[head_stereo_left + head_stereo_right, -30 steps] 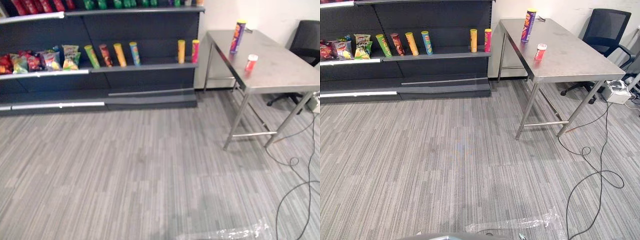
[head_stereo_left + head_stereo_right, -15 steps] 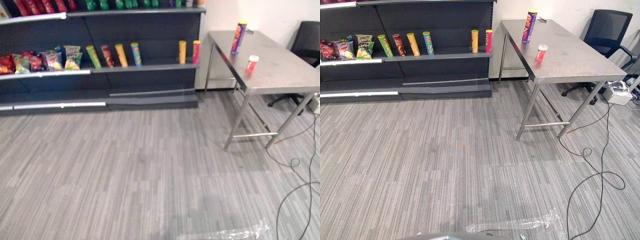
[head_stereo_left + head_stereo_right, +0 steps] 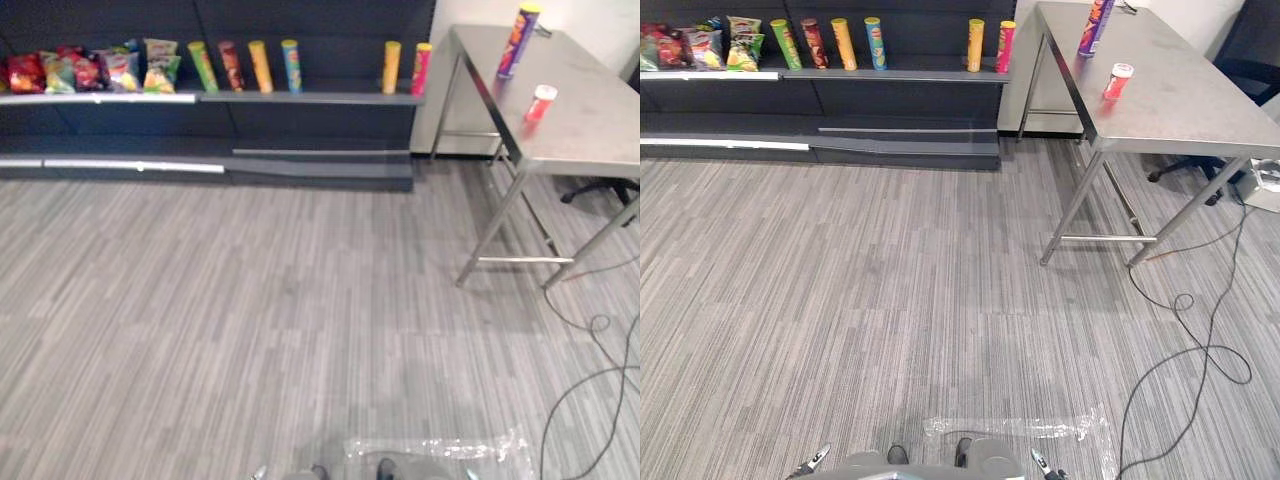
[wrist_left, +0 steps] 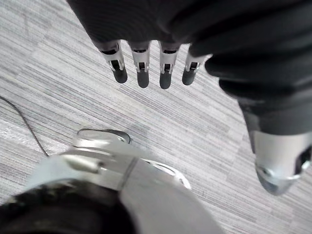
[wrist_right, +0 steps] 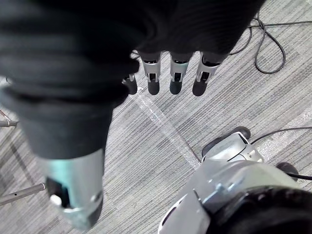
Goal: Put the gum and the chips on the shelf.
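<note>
On the table (image 3: pixel 1180 110) stand chips (image 3: pixel 1097 14) and gum (image 3: pixel 1117 80) (labels unreadable); left hand (image 4: pixel 165 68), right hand (image 5: pixel 176 75) hang straight-fingered.

Shelf (image 3: pixel 300 98): upper tiers cut off by the top edge; snack bags (image 3: pixel 702 47): leftmost one clipped by the left edge; chips can (image 3: pixel 1095 25): top cut off in the right eye view; gum can (image 3: pixel 540 103): too small to tell its label; table (image 3: pixel 590 110): right end runs out of the left eye view; chair (image 3: pixel 1255 45): mostly cut off by the right edge.
</note>
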Controlling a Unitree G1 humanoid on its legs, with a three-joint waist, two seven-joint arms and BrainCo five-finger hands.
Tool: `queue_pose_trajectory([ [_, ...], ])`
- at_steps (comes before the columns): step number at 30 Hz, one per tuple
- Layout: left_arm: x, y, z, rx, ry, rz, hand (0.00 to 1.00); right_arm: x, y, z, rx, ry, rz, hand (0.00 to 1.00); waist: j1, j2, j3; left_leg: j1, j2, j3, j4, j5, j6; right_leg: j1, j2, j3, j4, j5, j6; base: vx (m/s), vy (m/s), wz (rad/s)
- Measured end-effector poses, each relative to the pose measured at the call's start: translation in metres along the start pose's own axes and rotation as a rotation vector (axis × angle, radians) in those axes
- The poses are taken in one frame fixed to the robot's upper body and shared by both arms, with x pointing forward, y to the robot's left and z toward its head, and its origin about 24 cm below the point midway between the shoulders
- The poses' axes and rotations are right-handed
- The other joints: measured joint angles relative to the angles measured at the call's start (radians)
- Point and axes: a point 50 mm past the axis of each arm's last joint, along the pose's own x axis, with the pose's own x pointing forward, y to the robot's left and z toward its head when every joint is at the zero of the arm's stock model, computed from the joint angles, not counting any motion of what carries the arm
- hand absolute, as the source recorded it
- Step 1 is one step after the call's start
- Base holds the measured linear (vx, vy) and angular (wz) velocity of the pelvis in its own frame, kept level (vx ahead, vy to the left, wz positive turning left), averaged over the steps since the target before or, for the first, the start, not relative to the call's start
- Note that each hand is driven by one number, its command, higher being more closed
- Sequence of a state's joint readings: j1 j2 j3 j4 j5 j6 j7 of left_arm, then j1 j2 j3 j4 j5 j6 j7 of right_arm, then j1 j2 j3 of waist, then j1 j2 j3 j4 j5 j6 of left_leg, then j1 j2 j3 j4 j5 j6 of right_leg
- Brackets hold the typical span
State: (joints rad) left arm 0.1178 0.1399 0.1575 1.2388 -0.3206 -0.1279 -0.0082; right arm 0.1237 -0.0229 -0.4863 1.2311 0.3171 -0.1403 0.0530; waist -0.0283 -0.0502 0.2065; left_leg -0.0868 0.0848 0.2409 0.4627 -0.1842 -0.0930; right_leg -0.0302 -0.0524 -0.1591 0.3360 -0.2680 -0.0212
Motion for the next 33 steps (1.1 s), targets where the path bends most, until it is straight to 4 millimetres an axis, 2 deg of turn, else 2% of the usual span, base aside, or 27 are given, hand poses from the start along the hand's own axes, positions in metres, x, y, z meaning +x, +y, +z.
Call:
queue_pose_trajectory([
  [1,0.000,-0.005,0.001,-0.073,-0.011,-0.008,0.00,0.000,-0.005,0.001,0.008,-0.004,-0.017,0.00,0.008,0.003,0.015,-0.058,0.031,0.000,0.147,-0.006,0.010,0.019,0.002,-0.005,0.020,-0.017,-0.007,0.02,-0.072,0.13],
  [3,-0.001,-0.004,-0.003,-0.130,-0.001,-0.003,0.00,0.000,-0.008,0.003,0.006,-0.011,-0.025,0.00,0.002,0.021,0.020,-0.103,0.062,-0.007,0.235,-0.024,0.016,0.047,0.002,-0.007,0.041,-0.051,-0.015,0.07,-0.015,0.09],
  [5,-0.001,-0.007,-0.002,-0.149,-0.003,-0.016,0.00,0.000,-0.009,0.007,0.009,-0.023,-0.030,0.00,0.003,0.030,0.021,-0.163,0.082,-0.008,0.204,-0.024,0.019,0.055,-0.008,0.004,0.041,-0.062,-0.009,0.15,0.096,-0.09],
  [7,0.000,-0.008,-0.002,-0.148,-0.006,-0.025,0.00,0.001,-0.006,0.010,0.008,-0.032,-0.023,0.00,0.004,0.031,0.022,-0.196,0.072,-0.016,0.072,0.000,0.016,0.055,-0.026,0.022,0.039,-0.071,0.003,0.20,0.167,-0.21],
  [9,-0.001,-0.010,-0.003,-0.150,-0.003,-0.028,0.00,0.003,-0.002,0.015,-0.003,-0.044,-0.011,0.00,0.004,0.038,0.023,-0.205,0.045,-0.071,-0.174,0.090,0.005,0.060,-0.053,0.056,0.031,-0.089,0.034,0.30,0.272,-0.37],
  [10,-0.001,-0.010,-0.003,-0.149,-0.003,-0.028,0.00,0.003,0.000,0.016,-0.012,-0.049,-0.006,0.00,0.002,0.050,0.025,-0.205,0.046,-0.093,-0.257,0.127,-0.003,0.071,-0.056,0.067,0.021,-0.097,0.047,0.31,0.303,-0.39],
  [11,-0.001,-0.014,-0.004,-0.152,0.001,-0.036,0.00,0.003,0.001,0.018,-0.030,-0.053,-0.002,0.00,0.003,0.065,0.025,-0.205,0.055,-0.106,-0.312,0.145,-0.006,0.083,-0.054,0.079,0.009,-0.105,0.062,0.35,0.373,-0.42],
  [12,-0.001,-0.016,-0.005,-0.155,0.002,-0.039,0.00,0.004,0.001,0.019,-0.046,-0.052,-0.002,0.00,0.003,0.077,0.030,-0.208,0.060,-0.104,-0.295,0.213,-0.011,0.112,-0.061,0.103,-0.013,-0.119,0.083,0.31,0.342,-0.41],
  [13,-0.001,-0.018,-0.006,-0.158,0.005,-0.044,0.00,0.004,0.000,0.020,-0.058,-0.053,-0.002,0.00,0.004,0.073,0.028,-0.206,0.052,-0.094,-0.275,0.241,0.005,0.130,-0.072,0.116,-0.034,-0.122,0.087,0.45,0.443,-0.55],
  [14,-0.002,-0.011,-0.007,-0.154,0.002,-0.030,0.00,0.004,0.003,0.018,-0.071,-0.046,0.008,0.00,0.007,0.060,0.009,-0.207,0.022,-0.060,-0.228,0.218,0.049,0.159,-0.113,0.146,-0.093,-0.123,0.087,0.61,0.432,-0.49],
  [15,-0.001,-0.007,-0.003,-0.148,-0.013,-0.020,0.00,0.004,0.008,0.017,-0.079,-0.043,0.024,0.00,0.004,0.036,-0.017,-0.227,-0.011,-0.030,-0.206,0.171,0.069,0.161,-0.144,0.175,-0.125,-0.088,0.076,0.52,0.338,-0.40],
  [17,0.001,-0.008,0.005,-0.129,-0.029,-0.024,0.00,0.005,0.013,0.019,-0.099,-0.047,0.042,0.00,0.004,0.028,-0.021,-0.224,-0.049,-0.003,-0.208,0.142,0.091,0.140,-0.183,0.216,-0.114,-0.006,0.111,0.50,0.340,-0.11],
  [19,0.001,-0.009,0.005,-0.122,-0.029,-0.024,0.00,0.005,0.012,0.018,-0.077,-0.045,0.035,0.00,0.006,0.027,-0.028,-0.191,-0.075,0.021,-0.212,0.117,0.133,0.124,-0.204,0.253,-0.067,0.054,0.119,0.48,0.314,-0.16],
  [20,0.001,-0.008,0.004,-0.117,-0.023,-0.022,0.00,0.005,0.012,0.018,-0.069,-0.045,0.035,0.00,0.010,0.028,-0.040,-0.168,-0.084,0.036,-0.213,0.099,0.157,0.091,-0.209,0.282,0.008,0.093,0.129,0.34,0.187,-0.22],
  [21,0.001,-0.008,0.003,-0.107,-0.021,-0.021,0.00,0.005,0.012,0.018,-0.069,-0.046,0.036,0.00,0.010,0.026,-0.045,-0.156,-0.088,0.048,-0.211,0.095,0.164,0.071,-0.211,0.294,0.056,0.113,0.129,0.41,0.206,-0.33],
  [22,0.001,-0.008,0.004,-0.073,-0.024,-0.024,0.00,0.005,0.012,0.019,-0.070,-0.050,0.039,0.00,0.013,0.026,-0.046,-0.120,-0.093,0.063,-0.209,0.084,0.184,0.029,-0.210,0.314,0.170,0.169,0.137,0.36,0.182,-0.31],
  [23,0.001,-0.007,0.005,-0.042,-0.027,-0.028,0.00,0.005,0.013,0.021,-0.072,-0.058,0.044,0.00,0.007,0.025,-0.046,-0.079,-0.098,0.073,-0.210,0.071,0.198,-0.022,-0.212,0.309,0.297,0.263,0.146,0.34,0.178,-0.27],
  [24,0.001,-0.007,0.006,-0.029,-0.027,-0.031,0.00,0.005,0.014,0.023,-0.072,-0.066,0.046,0.00,0.004,0.029,-0.045,-0.054,-0.098,0.072,-0.216,0.063,0.202,-0.046,-0.213,0.301,0.364,0.317,0.145,0.31,0.157,-0.17],
  [25,0.002,-0.009,0.009,0.014,-0.035,-0.043,0.00,0.005,0.014,0.024,-0.071,-0.073,0.047,0.00,-0.003,0.042,-0.036,-0.002,-0.097,0.072,-0.224,0.035,0.206,-0.098,-0.212,0.278,0.510,0.331,0.148,0.30,0.117,-0.13],
  [26,0.002,-0.011,0.011,0.048,-0.041,-0.052,0.00,0.005,0.015,0.026,-0.079,-0.081,0.053,0.00,0.002,0.037,-0.032,0.064,-0.101,0.073,-0.249,0.024,0.209,-0.149,-0.215,0.237,0.639,0.276,0.135,0.36,0.096,-0.18],
  [27,0.002,-0.013,0.011,0.068,-0.040,-0.060,0.00,0.005,0.014,0.028,-0.093,-0.085,0.051,0.00,0.001,0.047,-0.026,0.122,-0.101,0.072,-0.286,0.022,0.206,-0.177,-0.212,0.184,0.686,0.218,0.119,0.28,0.055,-0.19],
  [28,0.002,-0.015,0.010,0.073,-0.038,-0.068,0.00,0.005,0.014,0.031,-0.121,-0.095,0.055,0.00,0.000,0.057,-0.024,0.171,-0.097,0.073,-0.323,0.014,0.196,-0.201,-0.207,0.129,0.697,0.162,0.097,0.24,0.033,-0.17],
  [29,0.002,-0.017,0.010,0.072,-0.037,-0.071,0.00,0.006,0.016,0.034,-0.149,-0.106,0.067,0.00,-0.001,0.063,-0.023,0.207,-0.092,0.075,-0.353,0.005,0.184,-0.229,-0.197,0.081,0.673,0.122,0.093,0.19,0.004,-0.10],
  [30,0.002,-0.017,0.011,0.069,-0.040,-0.072,0.00,0.006,0.019,0.038,-0.165,-0.124,0.081,0.00,-0.006,0.063,-0.023,0.239,-0.088,0.075,-0.381,-0.013,0.167,-0.268,-0.187,0.030,0.598,0.094,0.091,0.18,-0.023,-0.02],
  [31,0.003,-0.018,0.012,0.066,-0.040,-0.071,0.00,0.006,0.021,0.039,-0.166,-0.128,0.085,0.00,-0.011,0.061,-0.022,0.250,-0.086,0.075,-0.390,-0.018,0.161,-0.283,-0.183,0.009,0.545,0.091,0.089,0.24,-0.137,0.10],
  [33,0.003,-0.022,0.011,0.037,-0.039,-0.075,0.00,0.007,0.023,0.044,-0.181,-0.142,0.094,0.00,-0.023,0.080,-0.013,0.267,-0.050,0.070,-0.393,-0.049,0.131,-0.299,-0.127,-0.028,0.193,0.116,0.107,0.23,-0.171,0.09],
])
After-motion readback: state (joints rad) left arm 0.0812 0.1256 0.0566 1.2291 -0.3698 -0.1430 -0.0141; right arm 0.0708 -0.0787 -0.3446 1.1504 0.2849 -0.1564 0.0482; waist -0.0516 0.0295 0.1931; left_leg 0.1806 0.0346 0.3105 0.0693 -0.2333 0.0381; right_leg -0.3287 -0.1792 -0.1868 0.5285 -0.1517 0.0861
